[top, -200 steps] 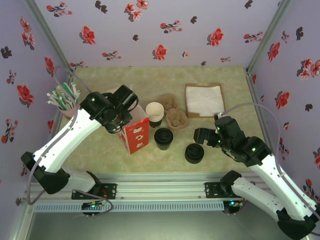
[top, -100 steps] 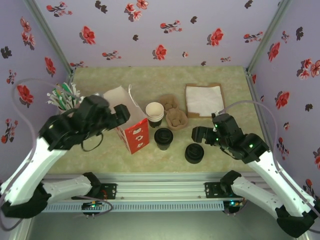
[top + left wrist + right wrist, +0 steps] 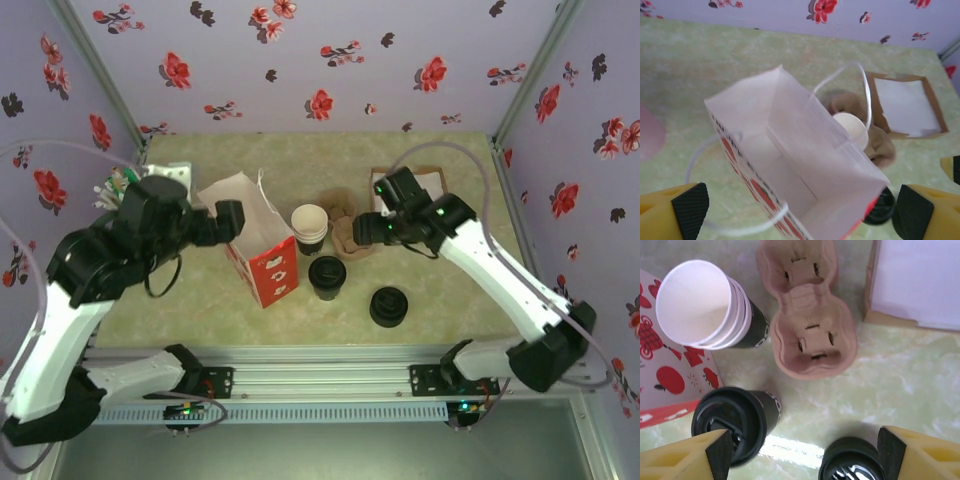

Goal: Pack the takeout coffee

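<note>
Though capped and apparently ready, not yet gripped: small black paper cup with round black plastic lid (image 3: pixel 327 275), upright on green marbled worktop (image 3: pixel 200 310), just beside open red-and-white paper bag (image 3: pixel 262 255). Overhead nearby, right claw (image 3: pixel 805 450) spread and empty, likely moving to the pulp cup carrier. Over the bag's mouth, left claw (image 3: pixel 225 218) released wide, probably leaving room for loading.

Beside the bag (image 3: pixel 790 165), the takeout coffee (image 3: pixel 737 412) is glossy black plastic on top; bag matt paper, cup carrier (image 3: pixel 810 330) rough pulp, counter (image 3: pixel 900 385) smooth, faintly shiny.
</note>
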Available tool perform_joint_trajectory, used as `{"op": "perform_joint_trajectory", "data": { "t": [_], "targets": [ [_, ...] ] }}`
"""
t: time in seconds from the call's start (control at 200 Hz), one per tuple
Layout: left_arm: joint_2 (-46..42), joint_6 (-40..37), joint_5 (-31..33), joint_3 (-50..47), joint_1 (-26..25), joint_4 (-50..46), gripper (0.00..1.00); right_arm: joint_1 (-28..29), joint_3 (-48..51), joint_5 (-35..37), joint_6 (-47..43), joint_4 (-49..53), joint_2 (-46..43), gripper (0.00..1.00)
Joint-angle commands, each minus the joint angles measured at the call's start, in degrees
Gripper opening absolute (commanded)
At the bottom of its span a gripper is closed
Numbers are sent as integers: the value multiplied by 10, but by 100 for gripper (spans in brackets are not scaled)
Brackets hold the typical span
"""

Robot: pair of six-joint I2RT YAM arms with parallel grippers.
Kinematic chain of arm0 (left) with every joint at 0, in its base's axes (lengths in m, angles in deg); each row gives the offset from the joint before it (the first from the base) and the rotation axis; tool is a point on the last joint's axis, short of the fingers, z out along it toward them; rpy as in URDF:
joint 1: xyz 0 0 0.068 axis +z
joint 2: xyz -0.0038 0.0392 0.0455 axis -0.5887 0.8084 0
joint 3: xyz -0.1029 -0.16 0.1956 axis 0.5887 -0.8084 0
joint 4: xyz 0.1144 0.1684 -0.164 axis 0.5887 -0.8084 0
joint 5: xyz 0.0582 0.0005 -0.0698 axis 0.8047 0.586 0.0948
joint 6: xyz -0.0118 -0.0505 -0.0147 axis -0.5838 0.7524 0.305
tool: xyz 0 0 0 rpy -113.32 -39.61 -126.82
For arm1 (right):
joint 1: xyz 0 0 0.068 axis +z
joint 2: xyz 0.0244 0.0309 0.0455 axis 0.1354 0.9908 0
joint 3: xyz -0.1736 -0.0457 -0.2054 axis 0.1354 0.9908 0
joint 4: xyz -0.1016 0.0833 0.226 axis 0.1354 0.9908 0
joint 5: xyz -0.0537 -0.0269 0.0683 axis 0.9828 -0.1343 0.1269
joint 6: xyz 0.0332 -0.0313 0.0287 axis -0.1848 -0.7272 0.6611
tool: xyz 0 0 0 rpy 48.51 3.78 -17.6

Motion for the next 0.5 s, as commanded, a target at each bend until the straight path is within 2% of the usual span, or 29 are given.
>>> {"op": "perform_joint_trajectory", "data": {
  "t": [0.0, 0.26, 0.32, 0.395, 0.495],
  "targets": [
    [59, -89, -52, 68, 50, 6, 99, -7, -55, -1, -41, 17, 56, 76],
    [246, -123, -212, 253, 196, 4, 99, -35, -169, 20, -58, 37, 217, 69],
    [282, -116, -253, 268, 234, 21, 99, -40, -189, 18, -60, 40, 247, 67],
    [317, -85, -341, 265, 290, 53, 99, -43, -210, 13, -62, 40, 283, 65],
    [347, -81, -347, 245, 303, 107, 99, -44, -245, 7, -68, 49, 329, 60]
  ]
}}
